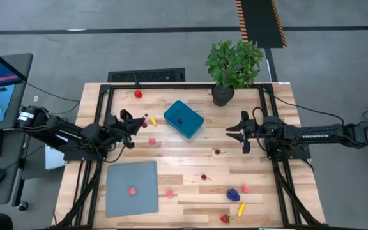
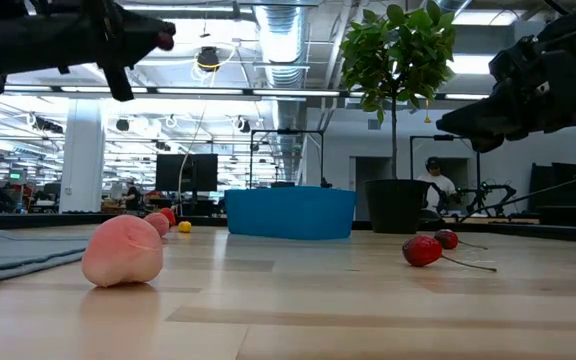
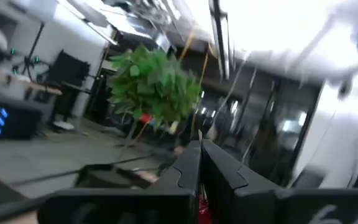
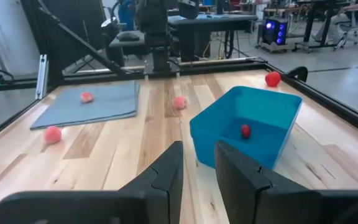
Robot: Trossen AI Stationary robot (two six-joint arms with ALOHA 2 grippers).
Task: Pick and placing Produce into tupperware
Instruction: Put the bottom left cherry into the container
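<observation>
The teal tupperware stands on the far middle of the table with one red piece inside. Small produce lies scattered: red and yellow pieces near my left gripper, pink ones, cherries and purple grapes. My left gripper hovers left of the tupperware, shut on a small red piece. My right gripper hangs right of the tupperware, open, with nothing between its fingers. My left gripper pinches a small red piece between its two shut fingers; a bit of red shows in the gap in the left wrist view. The fingers slant upward, pointing toward the table's right. The piece is lifted well clear of the table.
A grey sheet lies at the near left with a pink piece on it. A potted plant stands at the far right. A yellow piece and a strawberry lie near the front edge.
</observation>
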